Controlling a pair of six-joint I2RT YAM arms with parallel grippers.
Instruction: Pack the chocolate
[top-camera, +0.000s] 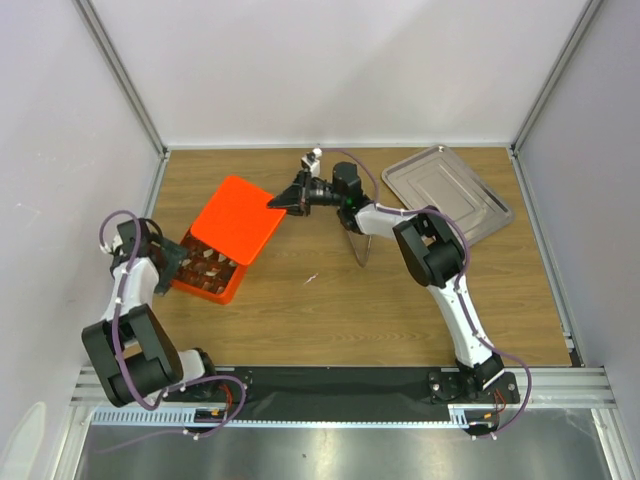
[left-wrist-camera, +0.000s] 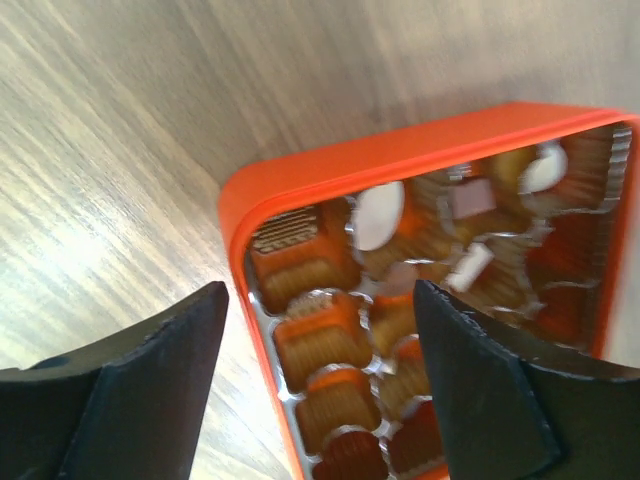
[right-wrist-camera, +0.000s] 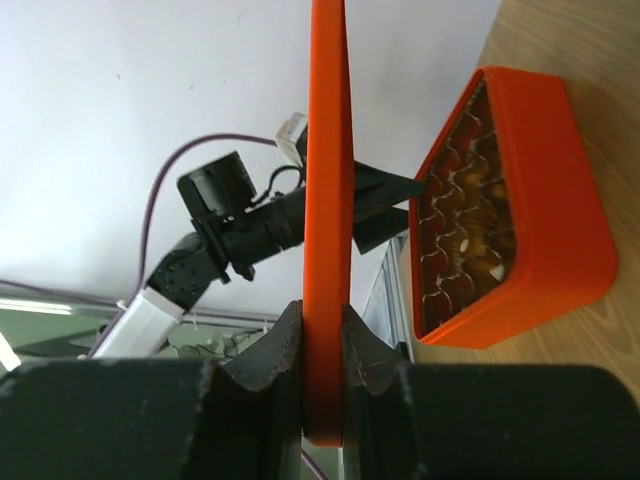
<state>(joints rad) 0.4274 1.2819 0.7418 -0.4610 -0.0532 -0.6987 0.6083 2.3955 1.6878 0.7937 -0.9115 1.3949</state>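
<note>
Orange lid (top-camera: 235, 220): pinched at edge by right gripper (right-wrist-camera: 322, 372), partly over box (top-camera: 207, 281). Spread wide, empty, beside box corner: left gripper (top-camera: 172, 265). In box cells: chocolate (left-wrist-camera: 378, 216).

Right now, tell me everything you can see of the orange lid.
The lid is a flat, bright orange square with rounded corners. It is plain on top and looks like card or plastic. The right gripper pinches its right corner. From the wrist, the lid shows edge-on as a thin strip between the closed fingers. It hangs over the far part of the box, leaving the near rows uncovered. Whether it touches the box cannot be told.
</note>
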